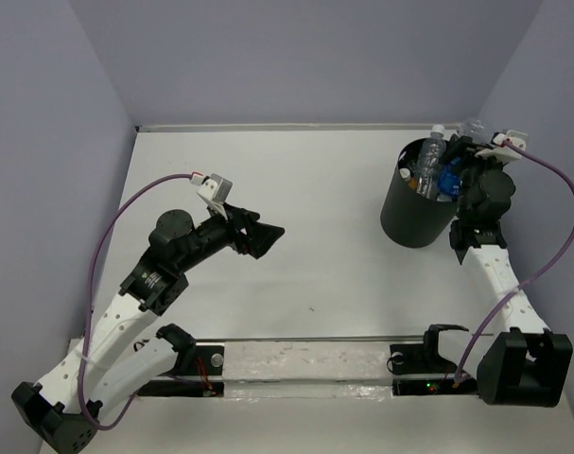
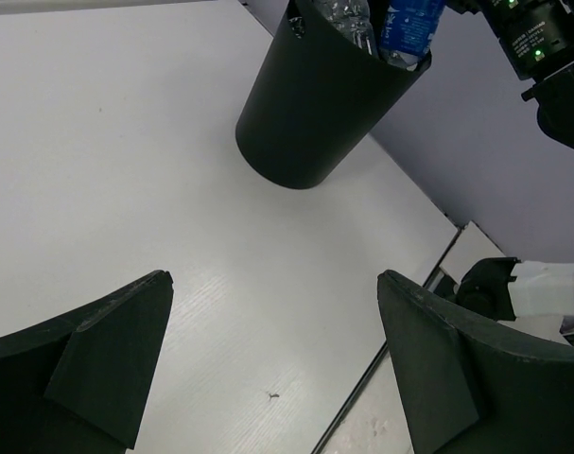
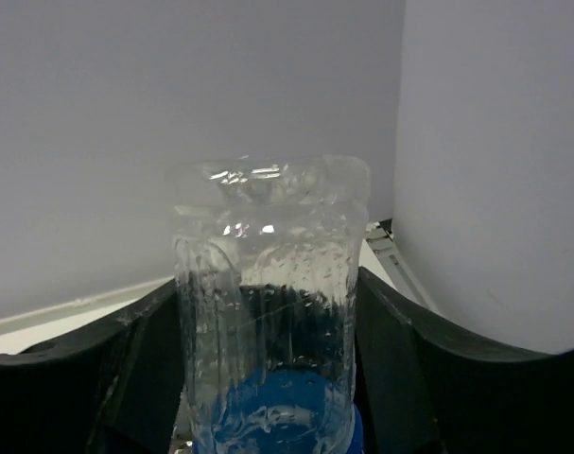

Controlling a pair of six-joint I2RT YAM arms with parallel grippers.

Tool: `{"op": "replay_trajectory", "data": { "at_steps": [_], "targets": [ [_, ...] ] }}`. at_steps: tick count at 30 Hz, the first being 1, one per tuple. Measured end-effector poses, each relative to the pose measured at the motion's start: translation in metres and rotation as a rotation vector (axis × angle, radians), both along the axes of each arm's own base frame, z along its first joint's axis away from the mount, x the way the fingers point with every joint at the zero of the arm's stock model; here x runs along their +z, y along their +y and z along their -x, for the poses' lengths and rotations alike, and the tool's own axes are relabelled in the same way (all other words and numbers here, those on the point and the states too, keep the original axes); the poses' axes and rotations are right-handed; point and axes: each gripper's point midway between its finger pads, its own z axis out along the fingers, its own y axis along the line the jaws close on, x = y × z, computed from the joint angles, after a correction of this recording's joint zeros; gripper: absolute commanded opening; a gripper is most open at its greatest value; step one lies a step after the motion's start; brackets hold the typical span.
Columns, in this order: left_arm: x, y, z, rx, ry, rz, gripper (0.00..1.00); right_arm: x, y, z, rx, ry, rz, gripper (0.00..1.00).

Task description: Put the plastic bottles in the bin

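The left gripper (image 1: pixel 266 236) hung nearest, high over the left half of the white table (image 1: pixel 315 180), its fingers (image 2: pixel 97 369) spread wide with nothing but bare tabletop between them. Its wrist camera looked across that surface toward the bin (image 2: pixel 305 113), which stood upright on the table at the far right, well apart from the left gripper and near the right-hand wall. Several plastic bottles (image 1: pixel 431 163) stuck up out of the bin's open mouth, packed close together. Among them were a clear white-capped bottle (image 1: pixel 434 149) leaning at the far rim and a blue-labelled bottle (image 2: pixel 409 24) just beside it. Over the bin's far right rim sat the right gripper (image 1: pixel 473 142), its two dark fingers pressed against opposite sides of a clear bottle (image 3: pixel 268 274). That held bottle carried a blue band at the end nearer the wrist camera, and its crinkled, transparent end pointed away toward the corner of the pale walls. It was above the bin's opening, but whether it touched the bottles underneath could not be told from any view.
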Motion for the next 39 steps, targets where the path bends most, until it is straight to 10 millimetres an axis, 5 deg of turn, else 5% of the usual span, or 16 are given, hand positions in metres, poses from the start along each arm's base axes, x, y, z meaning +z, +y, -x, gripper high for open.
{"op": "replay_trajectory", "data": {
  "at_steps": [3, 15, 18, 23, 29, 36, 39],
  "targets": [
    [0.0, 0.0, 0.0, 0.003, 0.0, 0.0, 0.98, 0.009, 0.004, 0.006, 0.02, -0.024, -0.016, 0.9],
    [0.0, 0.002, -0.003, 0.024, -0.001, -0.002, 0.98, 0.003, 0.011, 0.022, 0.051, 0.019, -0.079, 0.85],
    [0.0, 0.003, -0.005, 0.031, -0.002, -0.003, 0.98, 0.004, 0.018, 0.029, 0.085, 0.049, -0.111, 1.0],
    [-0.001, 0.006, -0.007, 0.048, -0.008, -0.011, 0.99, 0.054, 0.063, 0.056, 0.329, 0.028, -0.153, 1.0],
    [0.021, 0.024, 0.001, 0.11, -0.068, 0.003, 0.99, 0.105, 0.121, 0.138, 0.645, -0.073, -0.193, 1.0],
    [0.149, 0.066, 0.033, 0.204, -0.317, 0.173, 0.99, 0.158, 0.159, 0.248, 0.874, -0.217, -0.164, 1.0],
    [0.182, 0.085, 0.052, 0.237, -0.393, 0.243, 0.99, 0.163, 0.164, 0.296, 0.897, -0.294, -0.119, 1.0]
  ]
}}
